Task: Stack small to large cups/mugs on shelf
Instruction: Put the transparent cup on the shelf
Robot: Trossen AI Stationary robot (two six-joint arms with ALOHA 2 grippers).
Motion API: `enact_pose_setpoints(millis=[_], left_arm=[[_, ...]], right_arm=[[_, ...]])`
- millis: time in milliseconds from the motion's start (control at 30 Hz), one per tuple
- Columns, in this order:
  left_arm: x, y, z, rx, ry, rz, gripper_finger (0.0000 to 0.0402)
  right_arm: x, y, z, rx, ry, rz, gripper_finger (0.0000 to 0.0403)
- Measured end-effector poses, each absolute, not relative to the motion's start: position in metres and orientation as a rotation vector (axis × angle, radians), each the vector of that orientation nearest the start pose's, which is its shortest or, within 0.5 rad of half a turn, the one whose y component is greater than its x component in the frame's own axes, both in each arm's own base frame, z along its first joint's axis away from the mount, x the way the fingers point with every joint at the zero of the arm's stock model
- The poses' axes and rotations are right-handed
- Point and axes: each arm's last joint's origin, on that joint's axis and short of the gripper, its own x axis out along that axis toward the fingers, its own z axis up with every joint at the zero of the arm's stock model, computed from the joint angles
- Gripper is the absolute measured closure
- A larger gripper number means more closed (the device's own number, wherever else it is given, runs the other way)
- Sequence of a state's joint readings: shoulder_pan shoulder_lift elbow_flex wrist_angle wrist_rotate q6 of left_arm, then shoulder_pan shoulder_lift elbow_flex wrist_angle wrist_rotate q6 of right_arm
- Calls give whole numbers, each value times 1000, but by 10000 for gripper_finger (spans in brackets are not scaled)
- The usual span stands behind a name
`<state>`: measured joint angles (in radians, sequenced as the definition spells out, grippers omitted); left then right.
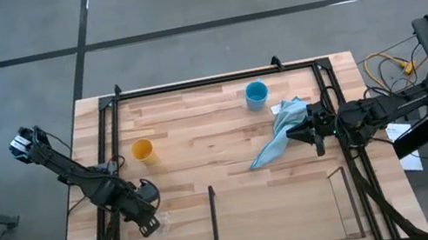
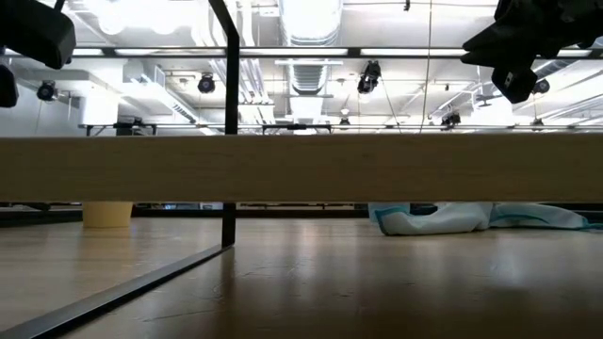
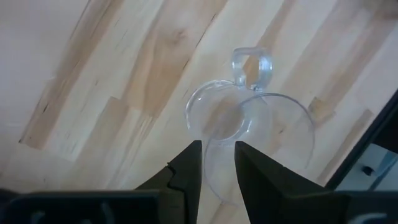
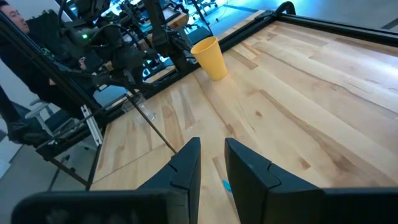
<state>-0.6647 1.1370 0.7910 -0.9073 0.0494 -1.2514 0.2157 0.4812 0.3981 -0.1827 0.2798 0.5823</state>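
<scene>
The clear cup (image 3: 249,124) with a handle is at my left gripper (image 3: 217,163) near the table's left edge, and it shows faintly in the high view (image 1: 161,223). The yellow-orange cup (image 1: 142,150) stands upright on its base left of centre. The light blue mug (image 1: 256,95) stands upright at the far middle. The shelf (image 1: 214,221) of thin dark rods stands at the near middle. My right gripper (image 1: 311,131) is part open and empty, high above the right end of the light blue cloth (image 1: 278,140). My left gripper is part open at the clear cup's rim (image 3: 210,163), on the side opposite the handle (image 3: 252,65). One finger is inside and one outside. The fingers point down from above, and the cup's mouth faces up. I cannot tell whether it is lifted.
The large black frame (image 1: 190,83) runs around the tabletop. The cloth lies crumpled in the low view (image 2: 471,218), where a wooden bar (image 2: 301,169) hides much of the table. A person (image 4: 12,28) sits beyond the table's left side.
</scene>
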Motion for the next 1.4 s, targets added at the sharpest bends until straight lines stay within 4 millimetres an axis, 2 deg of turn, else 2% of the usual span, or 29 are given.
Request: enact_pose_setpoints(millis=[733, 967, 1033, 1167, 1400], left_arm=[[149, -119, 216, -643, 1391, 241, 321], [147, -117, 208, -634, 1402, 253, 322], [147, -116, 207, -632, 1404, 258, 335], [147, -117, 210, -642, 1401, 245, 390], [150, -120, 227, -681, 1382, 194, 401]], right_arm=[[126, 19, 240, 511, 231, -137, 335], [126, 19, 240, 511, 231, -136, 335], [126, 19, 240, 511, 231, -136, 335], [126, 19, 240, 511, 232, -137, 335], [126, 19, 240, 511, 231, -137, 335]])
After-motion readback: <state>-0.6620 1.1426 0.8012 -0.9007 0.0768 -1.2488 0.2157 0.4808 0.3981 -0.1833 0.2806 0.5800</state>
